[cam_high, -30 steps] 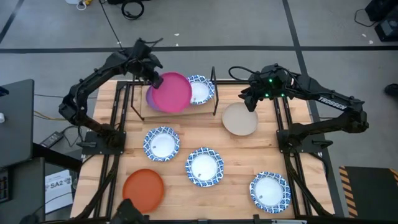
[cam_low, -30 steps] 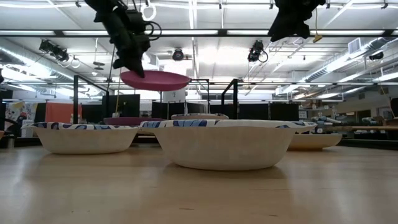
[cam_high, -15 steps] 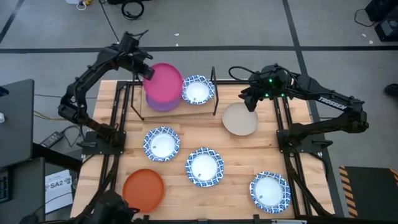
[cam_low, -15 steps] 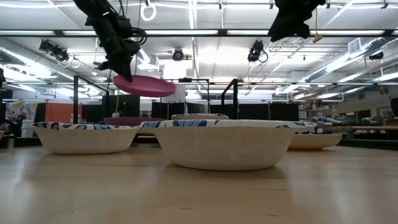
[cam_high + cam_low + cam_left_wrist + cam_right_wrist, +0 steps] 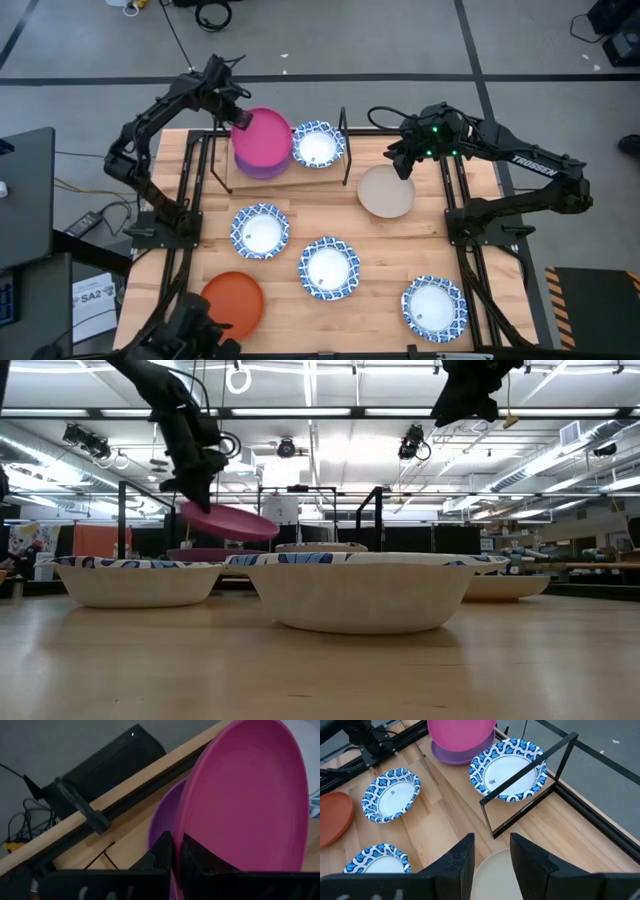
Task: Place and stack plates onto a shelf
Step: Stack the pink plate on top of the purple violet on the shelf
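Observation:
My left gripper (image 5: 238,118) is shut on a magenta plate (image 5: 263,135), which hangs over a purple plate (image 5: 256,168). The purple plate rests on the left half of the shelf (image 5: 345,150). A blue-and-white plate (image 5: 317,146) sits on the shelf's right half. In the low view the magenta plate (image 5: 230,520) hangs tilted above the purple plate (image 5: 205,554). My right gripper (image 5: 491,845) stands open and still, high above a beige plate (image 5: 386,191) on the table right of the shelf. My left gripper pinches the magenta plate's rim (image 5: 186,842) between its two fingers, at the plate's far-left edge. The fingers (image 5: 197,495) come down at a slant from the far left. The plate is lifted clear, sloping down away from the held edge, above the purple plate (image 5: 164,820).
Three blue-and-white plates (image 5: 260,230) (image 5: 328,268) (image 5: 434,307) and an orange plate (image 5: 232,303) lie on the table nearer the front. The shelf's black upright frame (image 5: 530,785) stands between the shelf plates and the beige plate (image 5: 500,875).
My left gripper has carried the magenta plate toward the table's left and far side and down. The plate has tipped from level to sloping and now hangs lower over the purple plate.

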Available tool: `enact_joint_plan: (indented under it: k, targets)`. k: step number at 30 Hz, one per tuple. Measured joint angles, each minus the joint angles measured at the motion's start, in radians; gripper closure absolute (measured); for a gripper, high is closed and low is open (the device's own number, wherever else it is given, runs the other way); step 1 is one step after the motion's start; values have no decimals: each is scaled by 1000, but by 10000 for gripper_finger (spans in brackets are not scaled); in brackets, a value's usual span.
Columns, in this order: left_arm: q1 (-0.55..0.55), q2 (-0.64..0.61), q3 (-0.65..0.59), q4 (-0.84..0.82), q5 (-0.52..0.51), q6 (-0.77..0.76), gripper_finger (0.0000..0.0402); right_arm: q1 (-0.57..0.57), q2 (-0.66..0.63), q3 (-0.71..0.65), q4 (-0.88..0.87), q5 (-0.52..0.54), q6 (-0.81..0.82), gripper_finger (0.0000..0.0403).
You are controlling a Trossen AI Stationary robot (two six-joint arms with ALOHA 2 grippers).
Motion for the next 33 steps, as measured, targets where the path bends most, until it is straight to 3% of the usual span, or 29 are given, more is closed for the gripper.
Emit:
enact_joint_plan:
  k: [9, 33]
  targets:
    - [0, 58, 0, -14, 0, 0, 382, 0, 0, 0, 0, 0, 0, 273]
    - [-37, 65, 0, -64, -54, -32, 382, 0, 0, 0, 0, 0, 0, 273]
